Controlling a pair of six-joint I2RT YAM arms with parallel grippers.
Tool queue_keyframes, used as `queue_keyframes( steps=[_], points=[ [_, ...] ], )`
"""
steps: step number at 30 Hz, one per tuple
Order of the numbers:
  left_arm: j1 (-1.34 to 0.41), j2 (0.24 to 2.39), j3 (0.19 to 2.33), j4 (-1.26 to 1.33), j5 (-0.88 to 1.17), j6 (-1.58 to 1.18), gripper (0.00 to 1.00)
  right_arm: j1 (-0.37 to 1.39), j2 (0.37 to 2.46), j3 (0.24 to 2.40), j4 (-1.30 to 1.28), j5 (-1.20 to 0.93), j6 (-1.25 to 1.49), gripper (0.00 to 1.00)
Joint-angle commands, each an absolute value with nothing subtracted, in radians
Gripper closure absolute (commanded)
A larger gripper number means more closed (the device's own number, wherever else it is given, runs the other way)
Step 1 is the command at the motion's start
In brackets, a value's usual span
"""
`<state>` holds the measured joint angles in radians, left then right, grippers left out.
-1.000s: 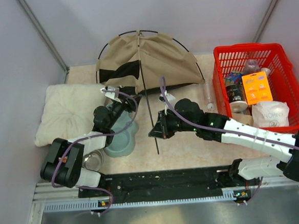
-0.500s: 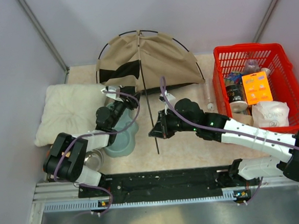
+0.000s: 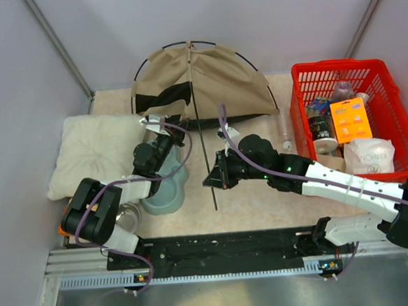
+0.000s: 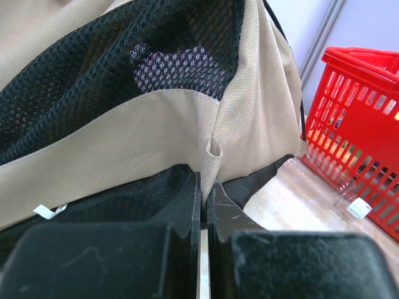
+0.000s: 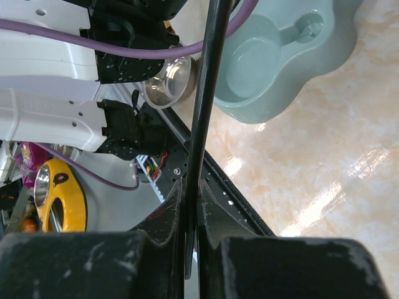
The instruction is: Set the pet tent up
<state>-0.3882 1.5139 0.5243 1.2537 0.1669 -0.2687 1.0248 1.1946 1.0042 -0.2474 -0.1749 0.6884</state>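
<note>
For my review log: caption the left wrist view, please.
Left fingers pinch a fold of the tan tent, red basket at right.

The left arm (image 3: 112,194) is seen folded close to its base, with the forearm reaching forward. The left gripper (image 4: 204,196) is closed, its fingers pressed nearly together on a fold of the pet tent (image 4: 156,124). The right arm (image 3: 346,185) is stretched low and leftward toward the middle, and the right gripper (image 5: 190,212) is clamped around the black pole (image 5: 209,93).

Pale lilac walls (image 3: 250,17), glossy beige marbled tabletop (image 3: 263,199).
</note>
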Motion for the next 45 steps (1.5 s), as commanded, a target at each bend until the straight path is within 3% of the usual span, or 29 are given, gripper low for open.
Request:
queue_keyframes(
  steps=[1, 6, 13, 18, 26, 38, 45],
  points=[
    [-0.393, 1.491, 0.563, 1.272, 0.182, -0.273, 1.0, 1.012, 1.18, 1.04, -0.141, -0.129, 0.658, 1.0],
    [-0.396, 1.41, 0.549, 1.189, 0.253, -0.302, 1.0, 1.012, 1.157, 0.988, 0.084, -0.126, 0.67, 1.0],
    [-0.411, 1.221, 0.483, 0.991, 0.322, -0.365, 1.0, 1.014, 1.189, 0.899, 0.423, 0.079, 0.709, 1.0],
    [-0.414, 1.088, 0.457, 0.78, 0.36, -0.399, 1.0, 1.012, 1.23, 0.887, 0.532, 0.247, 0.739, 1.0],
    [-0.42, 0.907, 0.394, 0.617, 0.399, -0.387, 1.0, 1.019, 1.342, 0.952, 0.724, 0.344, 0.782, 1.0],
    [-0.433, 0.608, 0.344, 0.306, 0.425, -0.426, 1.0, 1.017, 1.534, 1.164, 0.753, 0.311, 0.779, 1.0],
    [-0.433, 0.522, 0.426, 0.051, 0.306, -0.57, 1.0, 1.025, 1.608, 1.235, 0.73, 0.291, 0.778, 1.0]
  ],
)
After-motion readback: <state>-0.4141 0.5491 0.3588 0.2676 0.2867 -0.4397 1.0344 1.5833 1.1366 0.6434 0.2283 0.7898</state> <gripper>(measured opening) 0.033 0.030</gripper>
